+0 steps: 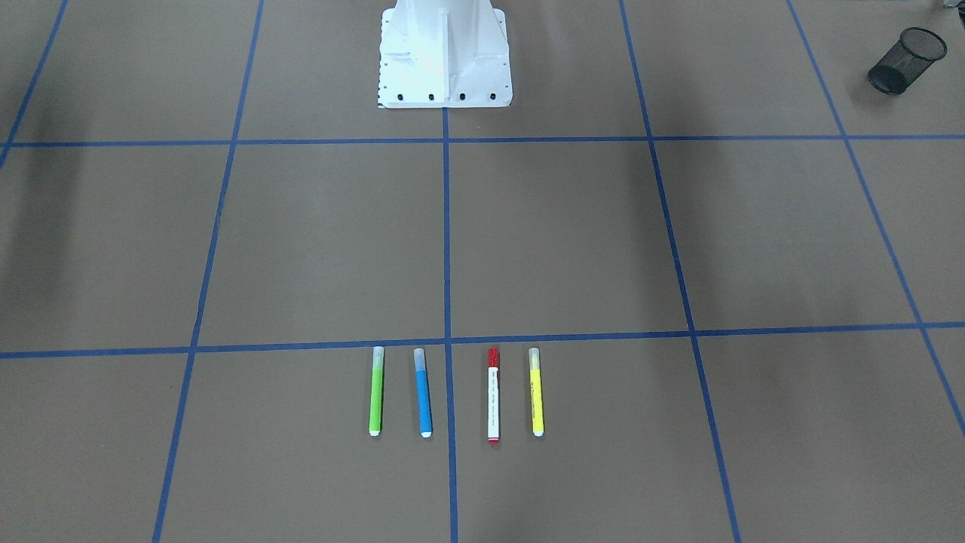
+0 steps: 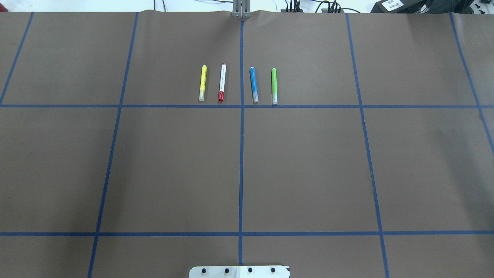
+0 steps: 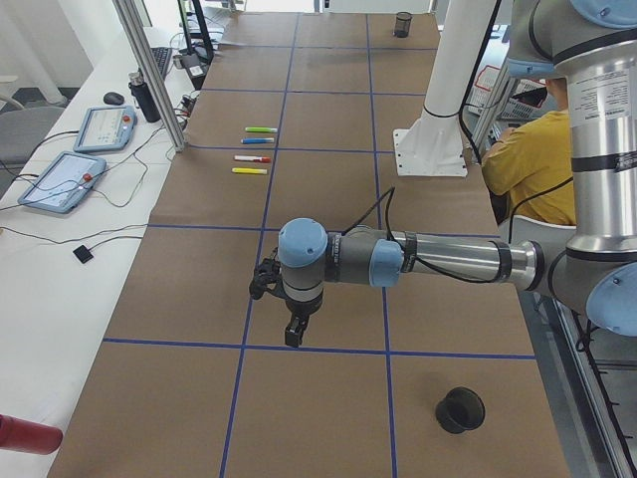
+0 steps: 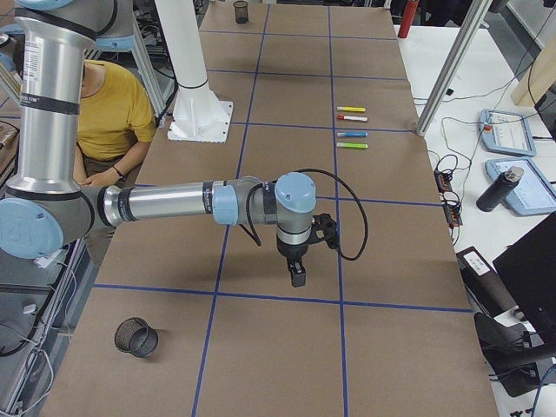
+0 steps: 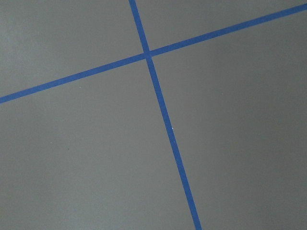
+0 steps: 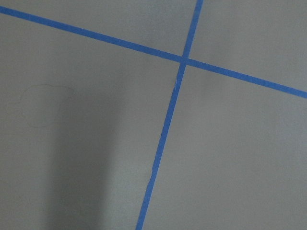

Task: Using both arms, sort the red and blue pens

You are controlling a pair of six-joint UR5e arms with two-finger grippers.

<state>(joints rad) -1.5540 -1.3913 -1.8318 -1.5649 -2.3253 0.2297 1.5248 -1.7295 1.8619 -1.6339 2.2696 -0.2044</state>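
Observation:
The red pen (image 1: 494, 394), white-barrelled with a red cap, and the blue pen (image 1: 423, 392) lie side by side in the far middle of the table, either side of the centre tape line. In the overhead view the red pen (image 2: 222, 82) is left of that line and the blue pen (image 2: 253, 84) right of it. My left gripper (image 3: 292, 334) hangs over the left end of the table and my right gripper (image 4: 298, 276) over the right end, both far from the pens. I cannot tell whether either is open or shut. The wrist views show only paper and tape.
A green marker (image 1: 376, 391) and a yellow marker (image 1: 536, 392) flank the two pens. One black mesh cup (image 3: 460, 409) stands near the left end, another (image 4: 135, 337) near the right end. The white pedestal (image 1: 445, 56) stands mid-table. A person in a yellow shirt (image 4: 109, 109) sits behind the robot.

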